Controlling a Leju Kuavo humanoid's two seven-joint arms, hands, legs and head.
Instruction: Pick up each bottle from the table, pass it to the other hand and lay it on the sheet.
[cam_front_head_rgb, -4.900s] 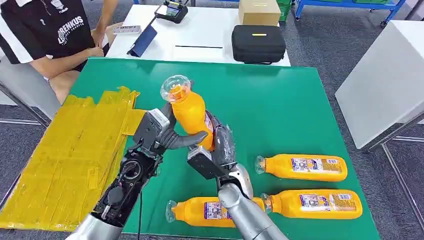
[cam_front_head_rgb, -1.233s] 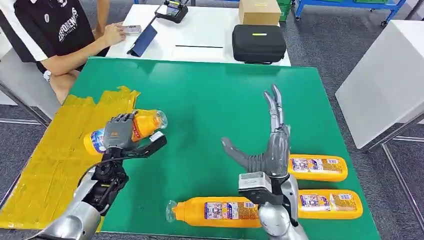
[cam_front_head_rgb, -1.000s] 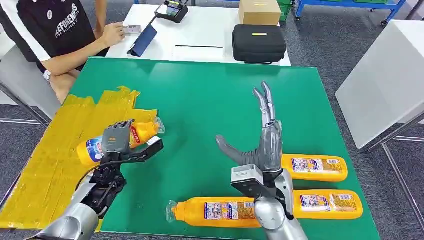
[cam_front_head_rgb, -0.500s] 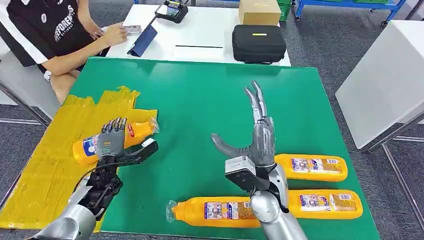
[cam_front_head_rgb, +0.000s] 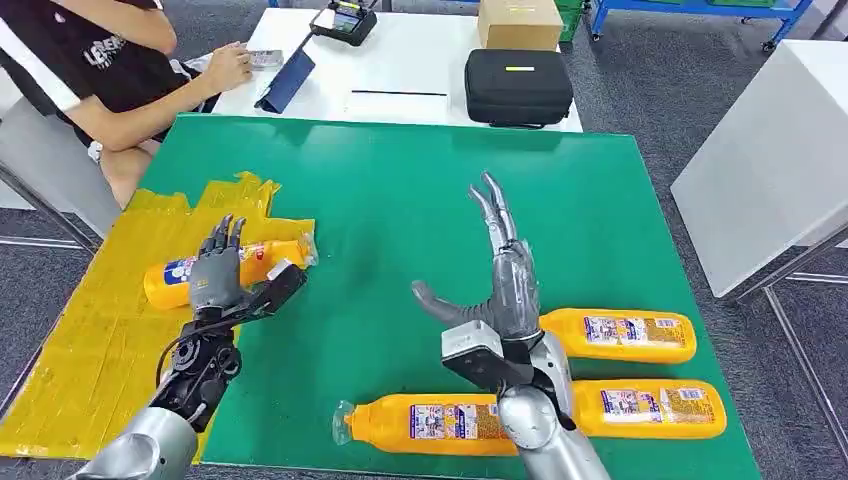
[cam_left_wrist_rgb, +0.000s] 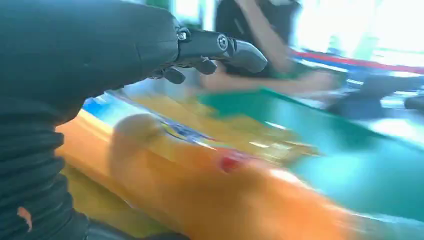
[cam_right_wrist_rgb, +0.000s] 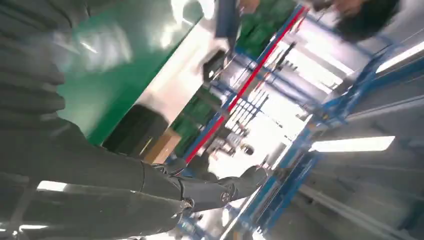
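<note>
My left robot hand (cam_front_head_rgb: 215, 275) rests over an orange bottle (cam_front_head_rgb: 175, 278) with its fingers (cam_front_head_rgb: 225, 235) stretched out flat and its thumb spread to the side; the grip looks released, the palm lying above the bottle rather than wrapped around it. In the left wrist view the same bottle (cam_left_wrist_rgb: 210, 185) appears as a blurred orange body just under the dark fingers (cam_left_wrist_rgb: 220, 47). The bottle lies on its side on the yellow sheet (cam_front_head_rgb: 90, 340), near the sheet's edge that borders the green table (cam_front_head_rgb: 400, 200), with its clear cap end pointing toward the green surface.

My right robot hand (cam_front_head_rgb: 500, 285) is raised over the table, well apart from the sheet, fingers straight and spread, thumb out, holding nothing. In the right wrist view its fingers (cam_right_wrist_rgb: 210, 192) are extended against the room behind.

Three more orange bottles lie on their sides on the table, two of them on the far side of the right robot hand from the sheet: one (cam_front_head_rgb: 620, 335) just beside that hand, one (cam_front_head_rgb: 650, 408) nearer the table's front edge; the third is partly behind my right arm.

Beyond the sheet's far corner a person (cam_front_head_rgb: 110, 70) sits at a white table (cam_front_head_rgb: 400, 70) carrying a black case (cam_front_head_rgb: 517, 87).
</note>
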